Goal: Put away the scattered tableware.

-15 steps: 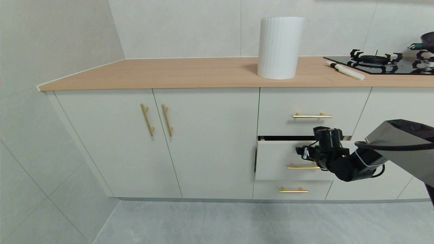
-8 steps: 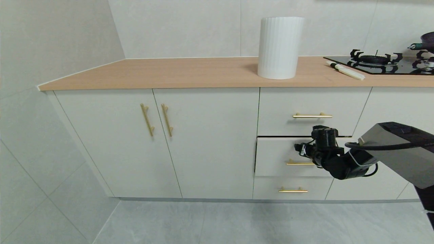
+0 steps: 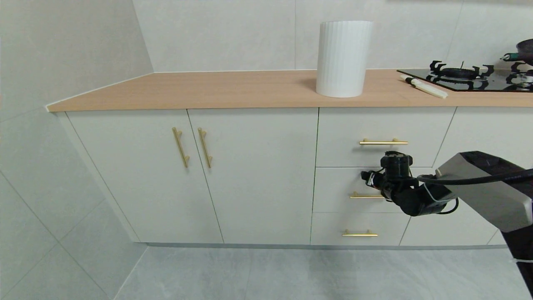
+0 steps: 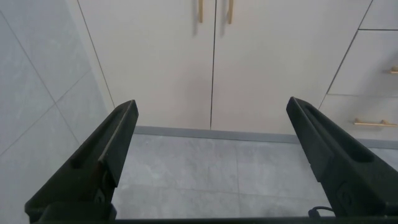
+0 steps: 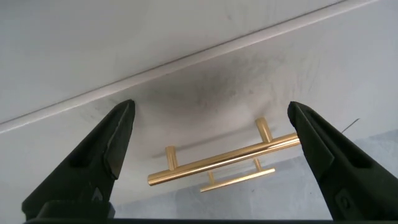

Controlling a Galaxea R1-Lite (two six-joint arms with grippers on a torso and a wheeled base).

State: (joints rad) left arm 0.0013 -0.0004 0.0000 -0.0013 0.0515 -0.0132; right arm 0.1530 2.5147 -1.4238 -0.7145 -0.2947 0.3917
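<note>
1. Utensil [image 3: 424,86] lies near the counter's [image 3: 208,89] right end, beside the stove [image 3: 470,79].
2. Left gripper [image 4: 211,106] gapes above the floor [image 4: 186,180], facing cupboard doors [image 4: 155,62].
3. White canister [image 3: 343,58] stands right of counter centre.
4. Right gripper [image 3: 372,178], fingers spread, faces the shut middle drawer's [image 3: 333,191] handle [image 5: 230,158].

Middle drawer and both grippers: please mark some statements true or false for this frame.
1. The middle drawer is fully shut. True.
2. The right gripper is clamped on the drawer's gold handle. False: it is open, and the handle is not gripped.
3. The white ribbed cylinder stands upright on the countertop. True.
4. The left gripper holds a spoon. False: it is open and empty, above the grey floor.
</note>
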